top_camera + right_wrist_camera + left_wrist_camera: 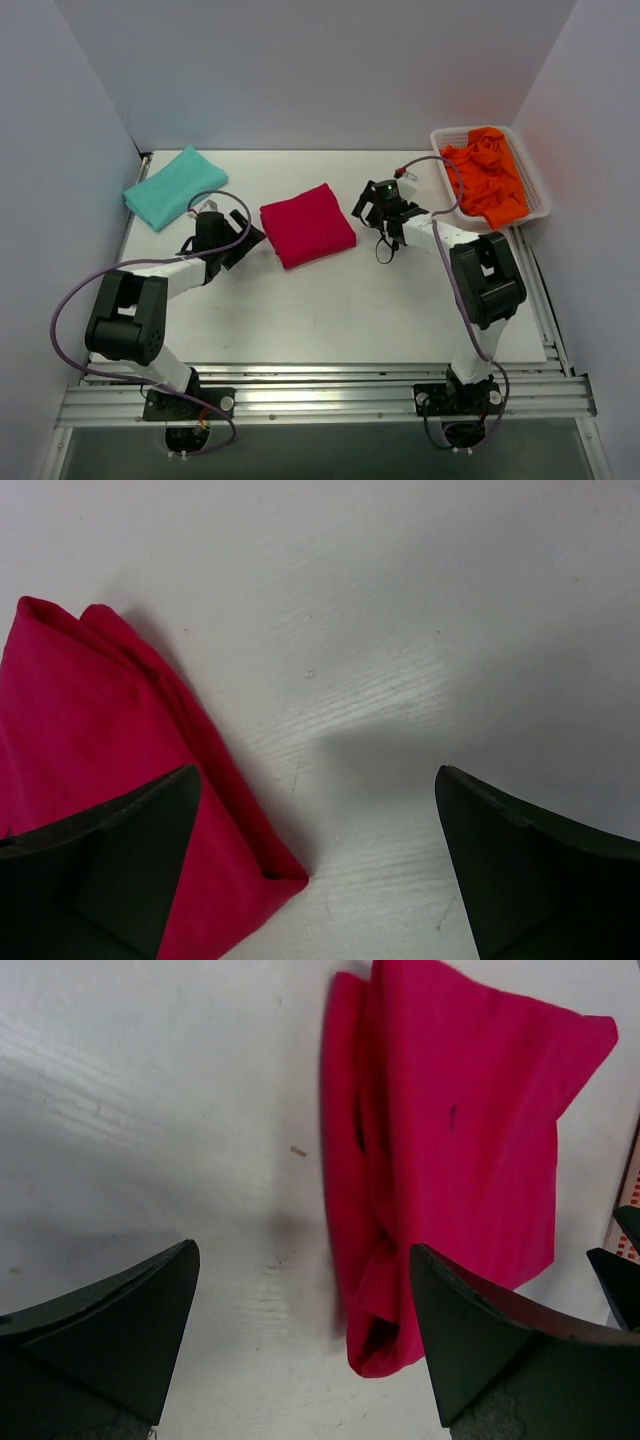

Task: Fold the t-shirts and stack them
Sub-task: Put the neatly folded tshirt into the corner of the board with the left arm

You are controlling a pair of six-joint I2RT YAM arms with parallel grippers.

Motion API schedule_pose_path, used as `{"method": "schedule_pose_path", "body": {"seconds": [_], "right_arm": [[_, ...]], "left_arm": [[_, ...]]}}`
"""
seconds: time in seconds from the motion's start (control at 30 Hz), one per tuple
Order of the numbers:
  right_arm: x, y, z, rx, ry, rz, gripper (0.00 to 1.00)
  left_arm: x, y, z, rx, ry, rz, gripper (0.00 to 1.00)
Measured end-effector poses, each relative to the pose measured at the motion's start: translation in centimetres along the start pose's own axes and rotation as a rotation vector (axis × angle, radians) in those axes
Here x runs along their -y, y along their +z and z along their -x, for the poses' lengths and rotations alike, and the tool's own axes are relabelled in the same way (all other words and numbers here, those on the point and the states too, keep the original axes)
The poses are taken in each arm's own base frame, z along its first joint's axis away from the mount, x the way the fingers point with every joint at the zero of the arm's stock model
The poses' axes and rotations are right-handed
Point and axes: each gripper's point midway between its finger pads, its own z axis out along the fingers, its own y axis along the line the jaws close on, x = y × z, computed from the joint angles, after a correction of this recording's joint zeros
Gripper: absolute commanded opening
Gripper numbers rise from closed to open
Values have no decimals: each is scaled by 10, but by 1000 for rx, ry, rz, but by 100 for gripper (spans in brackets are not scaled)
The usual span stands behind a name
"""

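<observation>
The left gripper (302,1250) is seen with its jaws spread wide and nothing held; the right gripper (318,770) is likewise parted and empty. Between them, on the middle of the table (350,310), the red shirt (308,225) lies folded into a rough square, flanked on either side by a gripper just beside its edge. In the left wrist view the near edge is seen to be loosely rolled, with layers gaping at one corner. A risk is judged here: if only the top layer is pinched, the fold could be pulled open as the cloth is lifted. If the two sides are raised unevenly, the middle could sag and the layers slide apart. The teal shirt (173,187), folded, is set at the far left corner, well apart from the red one. A careless placement there could leave the stack askew or shove the teal one against the wall. Orange shirts (488,178) are heaped unfolded in a white basket (450,131) at the far right. The table is white and matt, faintly scuffed, closed in by pale plain walls (320,70) on three sides, with metal rails (320,395) along the near edge.
</observation>
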Motion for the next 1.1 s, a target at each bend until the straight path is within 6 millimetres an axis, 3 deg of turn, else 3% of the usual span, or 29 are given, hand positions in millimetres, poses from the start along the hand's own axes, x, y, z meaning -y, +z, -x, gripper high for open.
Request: {"method": "schedule_pose_path", "body": {"seconds": [0.1, 0.3, 0.43, 0.67, 0.7, 0.77, 0.8, 0.9, 0.93, 1.1], "right_arm": [[4, -9, -1, 8, 7, 7, 100], [-7, -26, 25, 80, 42, 65, 100], [-1, -24, 27, 89, 51, 60, 100], [15, -17, 26, 87, 64, 33, 100], [15, -16, 25, 85, 65, 33, 100], [19, -11, 22, 76, 66, 27, 100], [21, -9, 20, 69, 66, 23, 100], [26, -3, 14, 51, 67, 21, 100], [28, -2, 13, 47, 69, 20, 100], [41, 3, 15, 44, 93, 18, 100]], "left_arm": [[-4, 4, -16, -24, -28, 11, 94], [12, 17, -18, -4, -53, -44, 94], [7, 30, -24, -15, -78, -37, 94], [29, 54, -20, -15, -85, -60, 94], [32, 57, -20, -16, -84, -60, 99], [40, 63, -20, -19, -85, -63, 77], [43, 67, -19, -18, -87, -59, 43], [40, 76, -25, -38, -80, -21, 17], [38, 80, -28, -49, -79, -6, 3], [42, 93, -25, -57, -71, 12, 2]]}}
